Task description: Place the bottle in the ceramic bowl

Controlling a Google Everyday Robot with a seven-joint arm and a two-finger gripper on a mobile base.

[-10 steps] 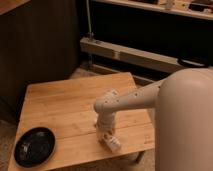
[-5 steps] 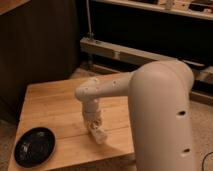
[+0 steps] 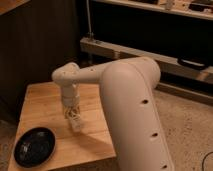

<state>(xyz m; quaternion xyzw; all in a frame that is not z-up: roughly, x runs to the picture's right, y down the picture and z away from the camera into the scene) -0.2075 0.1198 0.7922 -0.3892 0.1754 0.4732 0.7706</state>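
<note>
The shallow glossy black ceramic bowl [image 3: 35, 146] sits on the wooden table [image 3: 42, 105] at its front left corner. My gripper [image 3: 73, 116] hangs from the white arm above the middle of the table, to the right of the bowl and a little behind it. A small white-cream bottle [image 3: 76, 123] is held tilted at the gripper's tip, well above the tabletop. The bottle is apart from the bowl, roughly one bowl-width to its right.
My bulky white arm [image 3: 132, 100] fills the right of the view and hides the table's right side. A dark wall panel stands behind the table. A metal shelf rail [image 3: 150, 55] runs along the back right. Speckled floor [image 3: 192, 130] lies to the right.
The arm has swung left across the table, carrying the bottle closer to the bowl. The view has not shifted, and the bowl sits in the same place in the frame.
</note>
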